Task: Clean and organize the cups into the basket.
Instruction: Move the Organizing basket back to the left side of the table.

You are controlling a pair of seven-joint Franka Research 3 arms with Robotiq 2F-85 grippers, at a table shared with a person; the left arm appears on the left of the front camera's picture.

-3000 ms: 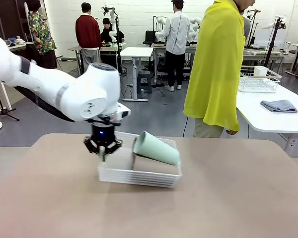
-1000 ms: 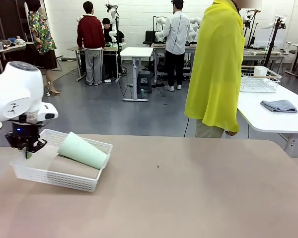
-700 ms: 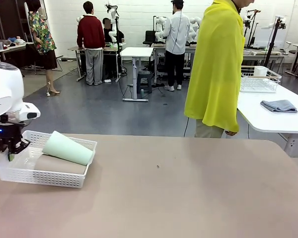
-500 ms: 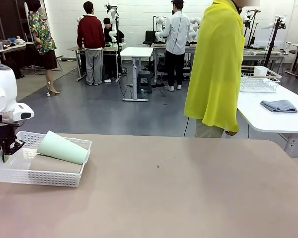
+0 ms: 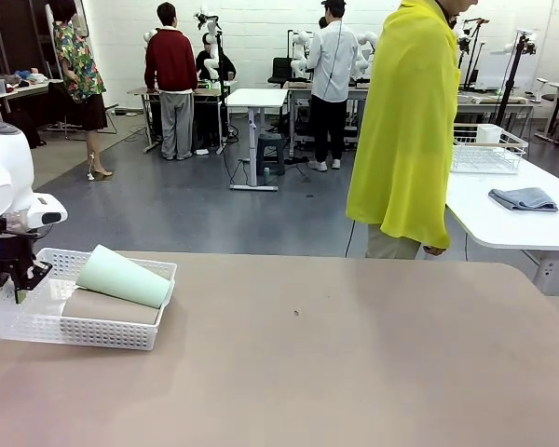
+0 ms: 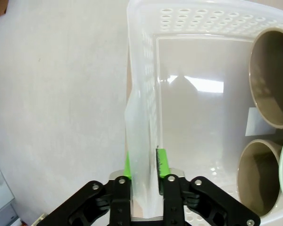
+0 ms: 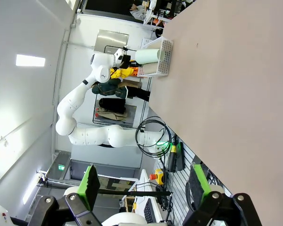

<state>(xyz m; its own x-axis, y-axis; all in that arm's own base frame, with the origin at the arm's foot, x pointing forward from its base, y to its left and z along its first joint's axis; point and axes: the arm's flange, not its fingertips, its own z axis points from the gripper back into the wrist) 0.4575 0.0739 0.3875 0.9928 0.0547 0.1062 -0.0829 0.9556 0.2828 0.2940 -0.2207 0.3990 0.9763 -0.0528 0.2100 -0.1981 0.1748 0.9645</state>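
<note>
- Left end effector (image 6: 142,173): black two-finger unit with green pads, straddling the near-left wall of the basket, one pad on each face of that wall. Whether the pads press the plastic or stand just off it I cannot tell. In the front view it sits at the surface's left edge (image 5: 17,279).
- Shallow white plastic basket with perforated lattice walls and flared rim (image 5: 121,332): rests on the tan surface (image 5: 354,363) at its far left, directly under and ahead of the left end effector; the pinched wall runs straight away from the fingers.
- Two taupe-brown matte tumblers (image 6: 271,80) (image 6: 259,176): lie on their sides in the basket, open mouths facing the pinched wall, long axes across the basket's width.
- Pale mint-green tapered tumbler (image 5: 124,277): lies tilted on top of the brown ones, rim toward the left arm's side.
- Right end effector (image 7: 144,186): fingers spread wide, empty, well apart from the basket; judged the farther arm for any next handling.
- Person in a yellow garment (image 5: 405,130): stands beyond the far edge, away from the basket.
</note>
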